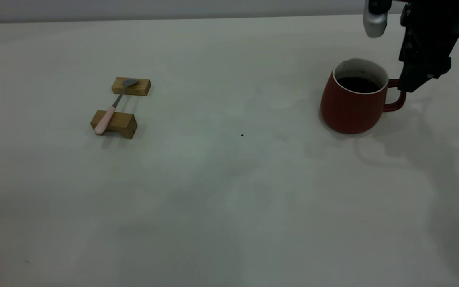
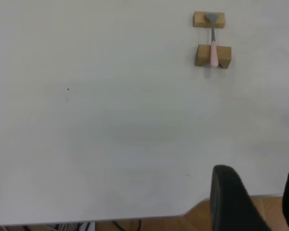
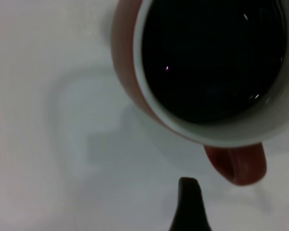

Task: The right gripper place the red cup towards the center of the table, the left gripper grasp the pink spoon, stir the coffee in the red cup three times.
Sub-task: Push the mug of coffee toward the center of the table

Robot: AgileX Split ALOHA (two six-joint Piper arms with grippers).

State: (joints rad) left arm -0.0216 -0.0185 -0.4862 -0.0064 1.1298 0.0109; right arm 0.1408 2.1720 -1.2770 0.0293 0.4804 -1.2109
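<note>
While the left gripper [image 2: 260, 202] is hanging over the table's [image 1: 229, 199] near edge with its two fingers spread apart and holding nothing, the pink spoon [image 1: 112, 107] is lying farther in toward the left edge, bridging two wooden blocks [image 1: 114, 124]. Toward the far right corner the red cup [image 1: 353, 99] is standing upright with coffee [image 1: 357, 84] inside — the right gripper [image 1: 412, 81] is hovering just beside its handle, open.
</note>
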